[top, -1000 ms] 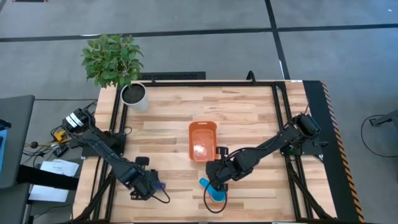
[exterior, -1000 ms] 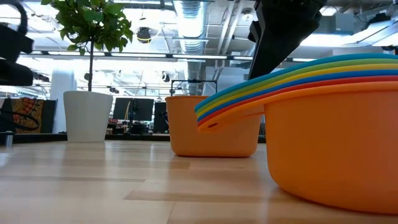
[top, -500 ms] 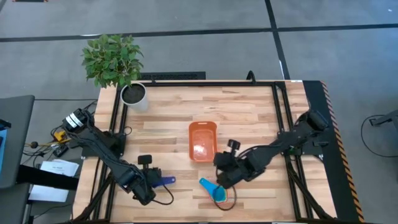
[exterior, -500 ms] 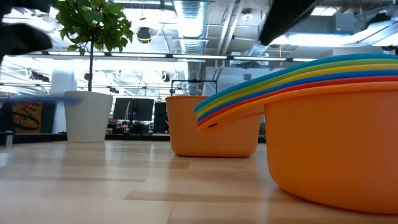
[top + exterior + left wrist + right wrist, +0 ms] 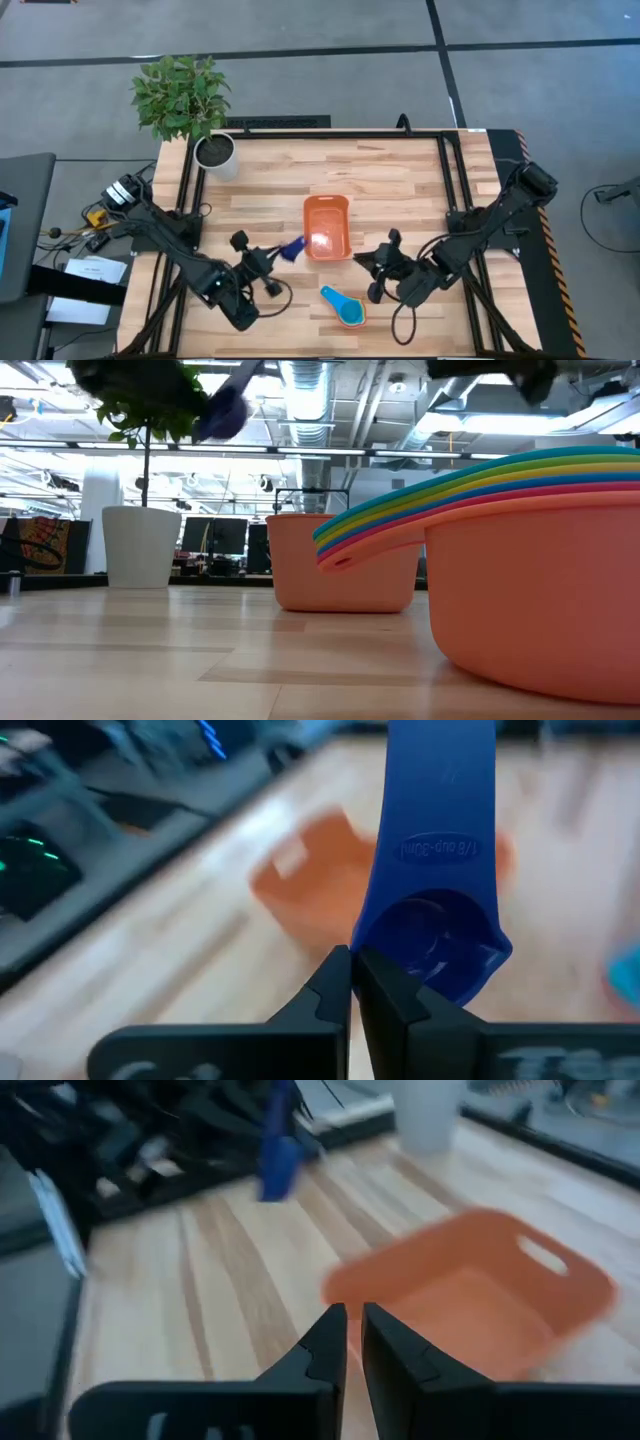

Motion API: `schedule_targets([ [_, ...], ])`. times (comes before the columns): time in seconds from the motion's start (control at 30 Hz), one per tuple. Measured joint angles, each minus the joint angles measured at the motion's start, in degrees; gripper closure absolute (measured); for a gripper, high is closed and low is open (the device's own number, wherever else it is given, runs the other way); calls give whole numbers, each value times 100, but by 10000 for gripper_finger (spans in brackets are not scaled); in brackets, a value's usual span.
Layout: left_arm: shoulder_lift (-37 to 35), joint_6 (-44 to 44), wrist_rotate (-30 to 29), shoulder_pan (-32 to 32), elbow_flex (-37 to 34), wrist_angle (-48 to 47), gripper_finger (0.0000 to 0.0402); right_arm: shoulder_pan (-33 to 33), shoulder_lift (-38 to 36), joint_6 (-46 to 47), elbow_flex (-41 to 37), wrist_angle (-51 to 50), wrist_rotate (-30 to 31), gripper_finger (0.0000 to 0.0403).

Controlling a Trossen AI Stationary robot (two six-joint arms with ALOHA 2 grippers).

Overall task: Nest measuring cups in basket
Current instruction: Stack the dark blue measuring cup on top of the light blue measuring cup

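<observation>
Grey floor (image 5: 320, 40) surrounds the table (image 5: 400, 190); ceiling ducts (image 5: 305, 380) overhead.

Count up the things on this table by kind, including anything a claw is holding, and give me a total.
measuring cups: 7, six nested in a stack plus one dark blue cup held up by the left claw
basket: 1
potted plant: 1
Total: 9
</observation>
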Motion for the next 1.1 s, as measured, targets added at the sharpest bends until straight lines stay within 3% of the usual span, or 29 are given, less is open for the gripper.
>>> schedule_targets([
  [0.13,0,545,-877,340,-3,1115,401,-171,61,-1068,-417,1795,-9,344],
  [0.3,0,1305,-1511,780,-3,2408,401,-519,189,-2613,-432,2735,32,340],
  [0.43,0,1457,-1363,1072,-1,2737,401,-790,214,-3656,-432,3085,147,322],
  [0.6,0,1879,-583,1341,-1,2800,401,-1025,214,-4401,-432,3360,71,276],
  [0.73,0,2501,-196,1441,-2,3041,401,-1181,212,-4624,-432,3513,-335,230],
  [0.87,0,2952,-166,1471,-3,3348,401,-1347,212,-4228,-432,3579,-511,208],
  [1.1,2,3215,-168,1493,-2,3399,401,-1642,212,-3571,-432,4068,-1301,250],
])
